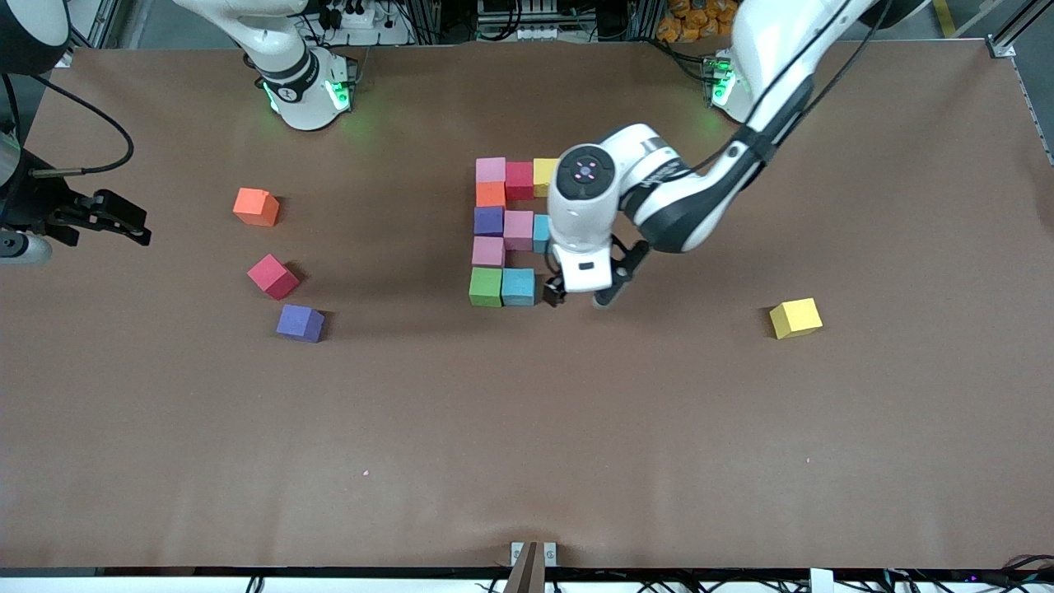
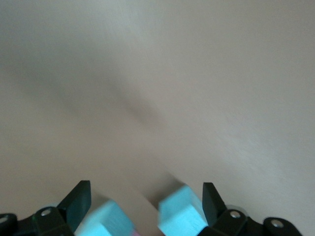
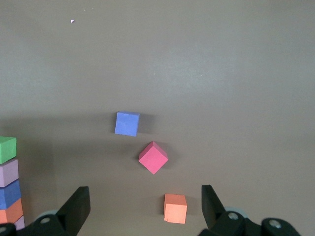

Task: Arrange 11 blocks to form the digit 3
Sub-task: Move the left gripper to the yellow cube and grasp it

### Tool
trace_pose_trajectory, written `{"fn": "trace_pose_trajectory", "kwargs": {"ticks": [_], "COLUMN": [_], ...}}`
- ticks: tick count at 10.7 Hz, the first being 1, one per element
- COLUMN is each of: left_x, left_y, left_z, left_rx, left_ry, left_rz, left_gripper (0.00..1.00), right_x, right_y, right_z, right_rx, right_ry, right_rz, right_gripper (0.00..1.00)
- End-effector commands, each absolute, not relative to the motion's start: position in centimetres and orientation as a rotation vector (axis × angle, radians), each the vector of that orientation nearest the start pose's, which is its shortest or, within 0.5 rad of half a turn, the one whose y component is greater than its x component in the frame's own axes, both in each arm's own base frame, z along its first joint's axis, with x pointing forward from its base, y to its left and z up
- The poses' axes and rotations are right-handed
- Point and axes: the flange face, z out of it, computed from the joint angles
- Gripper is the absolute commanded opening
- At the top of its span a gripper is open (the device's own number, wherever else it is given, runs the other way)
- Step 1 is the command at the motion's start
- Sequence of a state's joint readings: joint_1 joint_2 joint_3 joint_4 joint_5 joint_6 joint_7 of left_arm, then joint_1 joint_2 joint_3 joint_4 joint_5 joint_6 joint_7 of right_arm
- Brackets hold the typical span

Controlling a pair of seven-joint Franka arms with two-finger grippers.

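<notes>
The digit figure (image 1: pixel 502 231) stands mid-table, made of several cubes: pink, red and yellow in the bar nearest the arm bases, orange, purple, two more pink and a light blue below, and green (image 1: pixel 486 287) and light blue (image 1: pixel 518 287) nearest the camera. My left gripper (image 1: pixel 579 297) is open and empty, well above the table beside that light blue cube. In the left wrist view the gripper (image 2: pixel 145 189) has two light blue cubes (image 2: pixel 181 216) under its spread fingers. My right gripper (image 1: pixel 132 224) waits open at the right arm's end of the table.
A loose yellow cube (image 1: pixel 795 318) lies toward the left arm's end. Loose orange (image 1: pixel 256 207), red (image 1: pixel 273 276) and purple (image 1: pixel 300 323) cubes lie toward the right arm's end. The right wrist view shows them too: orange (image 3: pixel 175 208), red (image 3: pixel 153 157), purple (image 3: pixel 127 123).
</notes>
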State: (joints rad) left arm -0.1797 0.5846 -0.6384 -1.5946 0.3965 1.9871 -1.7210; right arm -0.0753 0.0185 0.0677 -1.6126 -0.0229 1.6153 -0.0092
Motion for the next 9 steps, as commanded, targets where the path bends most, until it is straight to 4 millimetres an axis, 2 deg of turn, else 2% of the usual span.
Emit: {"fn": "trace_pose_trajectory", "kwargs": {"ticks": [1,2,4,5,6,8,9], "left_x": [52.6,53.6,53.3,53.6,53.8,54.9,54.8], "left_y": [-38.1,-35.1,-30.1,-27.1,-24.8,-18.7,-15.9], "left_z": [35.4,35.6,35.6,35.9,35.8,34.2,32.8], "left_rx": [-2.827,-2.825,-2.82,-2.821,-2.83,-2.858,-2.881], "left_ry": [-0.895,-0.809,-0.61,-0.538,-0.432,-0.337,-0.343], "left_rz": [0.056,0.075,0.09,0.096,0.126,0.198,0.211], "left_gripper": [1.0,1.0,1.0,1.0,1.0,1.0,1.0], "right_x": [56.2,56.1,56.0,56.1,56.1,56.1,56.2], "right_y": [-0.8,-0.7,-1.0,-1.0,-1.0,-1.1,-1.1], "right_z": [59.8,59.8,59.9,59.8,59.8,59.8,59.8], "right_rx": [-3.161,-3.161,-3.161,-3.163,-3.163,-3.163,-3.161], "right_ry": [0.008,0.006,0.016,0.013,0.013,0.015,0.015], "right_rz": [0.041,0.044,0.049,0.051,0.051,0.044,0.041], "right_gripper": [1.0,1.0,1.0,1.0,1.0,1.0,1.0]}}
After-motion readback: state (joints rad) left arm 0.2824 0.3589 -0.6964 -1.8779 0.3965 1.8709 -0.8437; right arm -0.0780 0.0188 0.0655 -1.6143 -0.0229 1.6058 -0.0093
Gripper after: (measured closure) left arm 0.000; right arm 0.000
